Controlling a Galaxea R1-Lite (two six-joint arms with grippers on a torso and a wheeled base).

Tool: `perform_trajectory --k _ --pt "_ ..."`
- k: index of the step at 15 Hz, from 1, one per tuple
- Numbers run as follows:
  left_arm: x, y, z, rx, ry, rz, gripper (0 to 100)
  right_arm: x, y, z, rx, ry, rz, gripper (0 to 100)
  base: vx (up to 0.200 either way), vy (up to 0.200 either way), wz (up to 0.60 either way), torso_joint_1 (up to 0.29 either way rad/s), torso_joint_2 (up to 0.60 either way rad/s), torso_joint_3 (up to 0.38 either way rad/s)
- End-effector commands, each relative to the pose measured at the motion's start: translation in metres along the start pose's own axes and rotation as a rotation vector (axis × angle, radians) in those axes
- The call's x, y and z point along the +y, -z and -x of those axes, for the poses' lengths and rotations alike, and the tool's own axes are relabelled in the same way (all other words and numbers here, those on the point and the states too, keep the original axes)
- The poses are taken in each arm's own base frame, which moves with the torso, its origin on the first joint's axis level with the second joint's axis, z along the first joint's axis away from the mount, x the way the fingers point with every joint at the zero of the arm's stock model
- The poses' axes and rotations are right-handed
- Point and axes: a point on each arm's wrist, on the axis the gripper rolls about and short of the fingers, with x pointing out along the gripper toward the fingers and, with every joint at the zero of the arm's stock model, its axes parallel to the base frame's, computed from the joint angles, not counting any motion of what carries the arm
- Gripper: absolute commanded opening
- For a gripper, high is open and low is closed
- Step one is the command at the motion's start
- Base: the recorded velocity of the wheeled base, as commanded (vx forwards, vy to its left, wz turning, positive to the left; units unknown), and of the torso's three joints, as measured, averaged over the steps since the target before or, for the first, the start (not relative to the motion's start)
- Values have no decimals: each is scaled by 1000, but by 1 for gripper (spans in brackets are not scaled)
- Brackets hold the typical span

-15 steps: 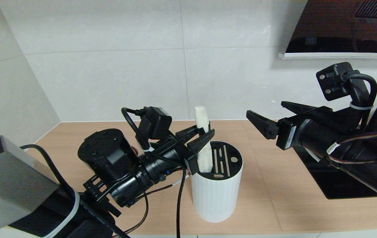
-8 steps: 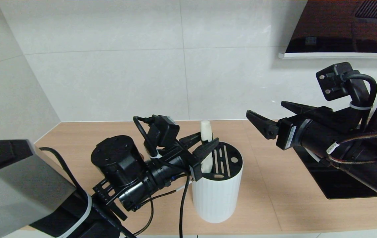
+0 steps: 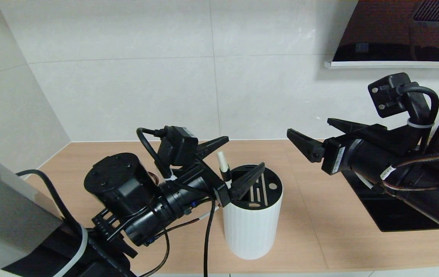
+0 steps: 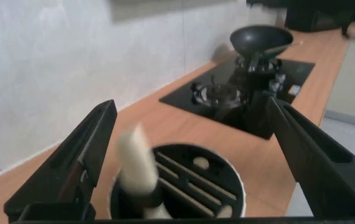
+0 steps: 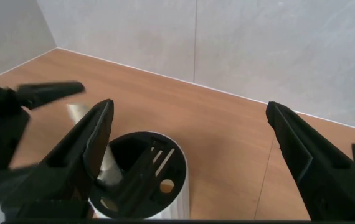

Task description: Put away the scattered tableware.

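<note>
The biggest thing here is the wooden counter (image 3: 312,231), with a black stove (image 3: 389,219) on its right side. Near the front edge stands a tall white holder (image 3: 252,227) with a black top full of slots. My left gripper (image 3: 245,152) hangs just over that top with its jaws spread wide and nothing in them. My right gripper (image 3: 309,127) is off to the right, well apart from the holder, also spread wide with nothing in it. The smallest thing is the white handle (image 3: 223,163). It pokes up, a bit tilted, from a slot on the left side of the holder, between my left jaws, and it looks like neither jaw touches it. The rest of it is down inside (so I cannot say if it is a knife). I think it is light, hard and smooth, so it could slip. If I had to hold it again, I would pinch the white part in the middle.
</note>
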Motion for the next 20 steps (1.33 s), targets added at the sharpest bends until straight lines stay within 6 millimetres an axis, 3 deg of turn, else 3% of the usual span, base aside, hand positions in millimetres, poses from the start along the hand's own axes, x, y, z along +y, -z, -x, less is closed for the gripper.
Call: perform_trajectory --k 1,4,6,8,10,12,13,14,15,17,20 --pt "-4 -36 21 -71 -7 -14 100 -2 -4 5 -17 7 -1 100 0 0 0 0 0 0" --pt "-9 -95 68 -162 -32 -11 100 -30 -12 29 -53 103 11 100 0 0 0 0 0 0" --pt "-18 -115 100 -153 -29 14 100 -48 -16 59 -88 175 10 100 0 0 0 0 0 0" --pt "-25 -113 151 -81 -80 82 100 -70 -4 114 -116 302 21 100 0 0 0 0 0 0" --pt "-24 -116 182 -75 -174 76 100 -78 1 151 -165 367 33 100 0 0 0 0 0 0" --pt "-37 -115 224 -85 -274 85 100 -75 0 194 -219 412 39 100 0 0 0 0 0 0" --pt "-37 -115 226 -87 -280 83 100 -74 0 196 -224 412 39 100 0 0 0 0 0 0" --pt "-54 -113 261 -110 -339 83 100 -66 10 236 -203 414 42 100 0 0 0 0 0 0" --pt "-65 -109 279 -119 -362 88 100 -62 13 255 -191 417 48 100 0 0 0 0 0 0" --pt "-83 -98 305 -103 -433 78 100 -56 25 282 -156 453 57 100 0 0 0 0 0 0" --pt "-98 -92 321 -165 -465 31 100 -46 37 304 -186 553 175 100 0 0 0 0 0 0"
